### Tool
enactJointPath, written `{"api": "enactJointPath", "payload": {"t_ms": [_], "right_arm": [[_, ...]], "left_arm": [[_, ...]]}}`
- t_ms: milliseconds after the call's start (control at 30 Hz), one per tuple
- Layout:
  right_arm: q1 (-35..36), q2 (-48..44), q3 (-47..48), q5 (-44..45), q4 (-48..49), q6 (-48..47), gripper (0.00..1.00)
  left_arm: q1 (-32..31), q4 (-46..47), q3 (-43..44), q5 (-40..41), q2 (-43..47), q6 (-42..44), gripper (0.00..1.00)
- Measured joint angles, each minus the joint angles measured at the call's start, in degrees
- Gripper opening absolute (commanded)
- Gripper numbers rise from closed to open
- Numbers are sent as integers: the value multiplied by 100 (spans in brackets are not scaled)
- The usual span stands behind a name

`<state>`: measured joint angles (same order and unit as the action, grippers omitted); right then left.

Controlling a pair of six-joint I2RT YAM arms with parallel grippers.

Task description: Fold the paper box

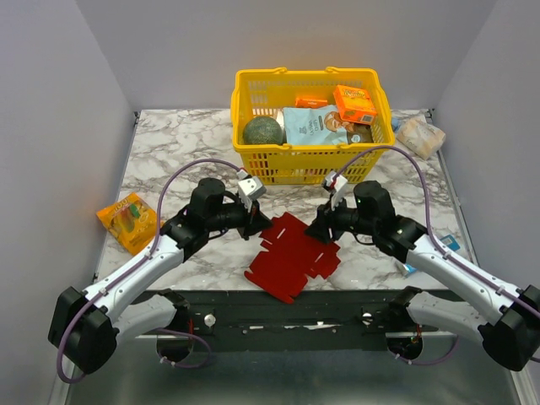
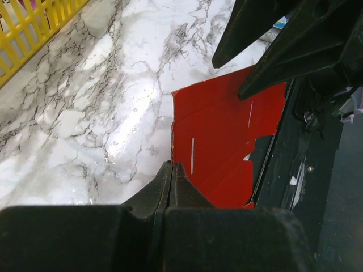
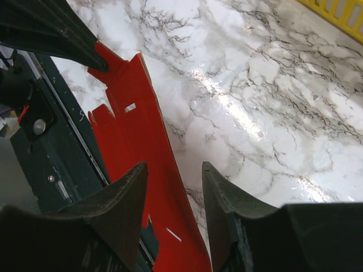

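Wrist views only: left fingers (image 2: 161, 190) tight on the paper box (image 2: 221, 130) edge, right fingers (image 3: 122, 201) apart astride it.

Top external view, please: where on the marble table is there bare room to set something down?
The table is bare at far left, between the yellow basket, the wall and the orange packet; also at right, between the pale packet and the right arm. Crowded: the near centre, around the paper box.
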<state>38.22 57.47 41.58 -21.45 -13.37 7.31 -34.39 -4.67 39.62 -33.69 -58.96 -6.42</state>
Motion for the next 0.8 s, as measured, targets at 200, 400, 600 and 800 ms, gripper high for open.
{"api": "enactJointPath", "payload": {"t_ms": [200,400,600,800], "right_arm": [[70,118,15,-7,0,-46,34],[118,118,17,-83,2,-101,6],[203,140,44,-87,0,-96,1],[634,592,350,916,-146,-140,1]], "left_arm": [[-22,-61,2,-20,70,2,0],[-24,-98,2,-20,72,15,0],[-22,-114,2,111,72,17,70],[-24,-111,0,809,83,-254,87]]}}
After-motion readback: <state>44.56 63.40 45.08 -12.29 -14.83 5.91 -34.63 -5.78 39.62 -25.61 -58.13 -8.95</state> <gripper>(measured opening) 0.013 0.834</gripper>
